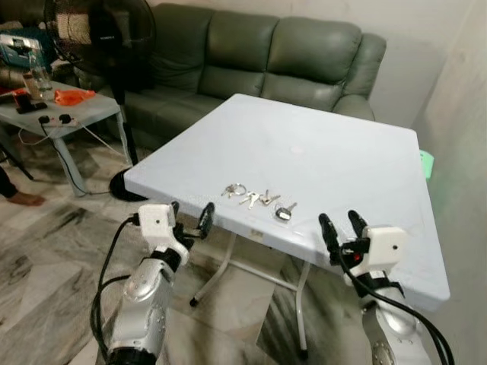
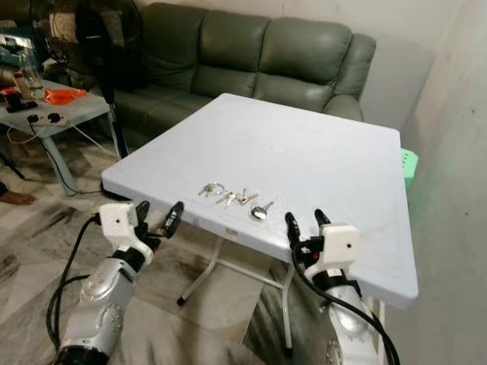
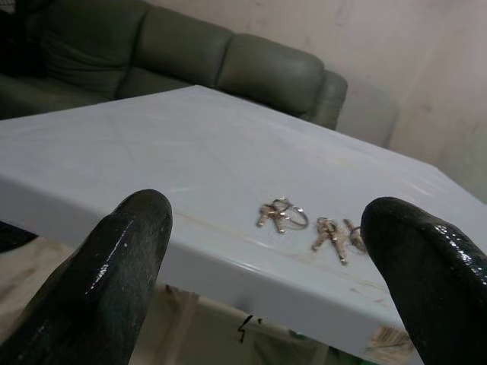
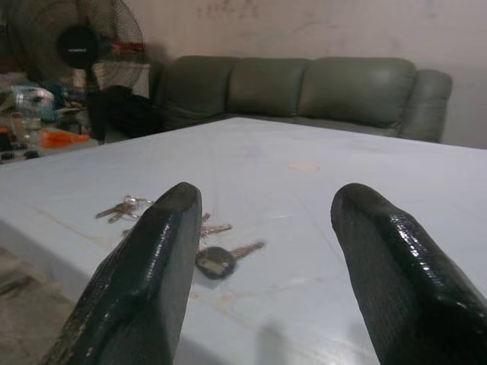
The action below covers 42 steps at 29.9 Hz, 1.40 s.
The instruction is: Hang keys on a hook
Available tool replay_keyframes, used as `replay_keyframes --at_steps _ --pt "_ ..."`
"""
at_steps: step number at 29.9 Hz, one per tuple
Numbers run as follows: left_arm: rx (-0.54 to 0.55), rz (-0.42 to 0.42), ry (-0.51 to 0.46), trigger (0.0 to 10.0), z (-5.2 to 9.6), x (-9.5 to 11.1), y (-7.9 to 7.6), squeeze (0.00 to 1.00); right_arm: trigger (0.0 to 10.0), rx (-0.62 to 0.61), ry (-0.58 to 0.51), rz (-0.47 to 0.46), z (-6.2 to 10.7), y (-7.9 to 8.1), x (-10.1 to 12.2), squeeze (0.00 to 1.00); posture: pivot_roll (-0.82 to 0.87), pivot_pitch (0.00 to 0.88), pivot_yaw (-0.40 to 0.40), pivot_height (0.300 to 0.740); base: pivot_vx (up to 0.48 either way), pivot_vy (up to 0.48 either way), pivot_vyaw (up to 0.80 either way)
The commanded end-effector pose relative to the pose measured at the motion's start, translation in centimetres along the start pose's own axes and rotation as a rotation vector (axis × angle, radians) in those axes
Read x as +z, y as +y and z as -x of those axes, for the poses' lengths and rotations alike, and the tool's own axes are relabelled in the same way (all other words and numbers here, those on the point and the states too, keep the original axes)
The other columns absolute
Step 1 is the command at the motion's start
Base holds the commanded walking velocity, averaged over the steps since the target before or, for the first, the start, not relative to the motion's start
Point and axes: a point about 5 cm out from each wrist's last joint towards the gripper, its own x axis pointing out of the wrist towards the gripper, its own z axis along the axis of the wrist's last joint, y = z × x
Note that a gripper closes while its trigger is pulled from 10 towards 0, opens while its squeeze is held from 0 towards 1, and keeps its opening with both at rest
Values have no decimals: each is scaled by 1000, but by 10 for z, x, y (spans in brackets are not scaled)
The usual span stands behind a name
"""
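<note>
The keys lie near the table's near edge, both the left gripper and right gripper wide open and empty, so picking them up is next.

The table ahead of both grippers has a smooth, pale plastic-looking top with a dull sheen and faint scuffs along its near edge. On it, just beyond the fingertips, lie the keys: bright, shiny metal, one with a dark, glossy plastic-looking head nearest the right gripper. That gripper's fingers are black with a fine, grainy, rough texture, and the left gripper has fingers of the same black, textured material. Both arms are brushed silver metal with white plastic housings. Far beyond the table, the sofa looks like soft, matt green leather. The floor below the left gripper is polished, marbled stone or tile.
</note>
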Motion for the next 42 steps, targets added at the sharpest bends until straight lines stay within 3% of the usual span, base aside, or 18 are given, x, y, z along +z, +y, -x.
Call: replay_keyframes --at_steps 1,18,31,42 --pt "-29 7 3 10000 -4 -1 -10 0 10000 -14 -15 10 1 -6 6 0 -52 0 -19 740 0 458 0" --pt "-13 19 8 10000 -3 -2 -9 0 10000 -11 -9 12 3 -6 6 0 -58 0 -21 740 0 444 0" --pt "-9 10 25 10000 -1 -7 -12 0 10000 1 17 -7 3 -4 4 0 -59 0 -21 740 0 0 0" --pt "-12 23 31 10000 0 -8 -12 0 10000 -4 29 -6 3 -5 2 0 -57 0 -19 740 0 0 -756"
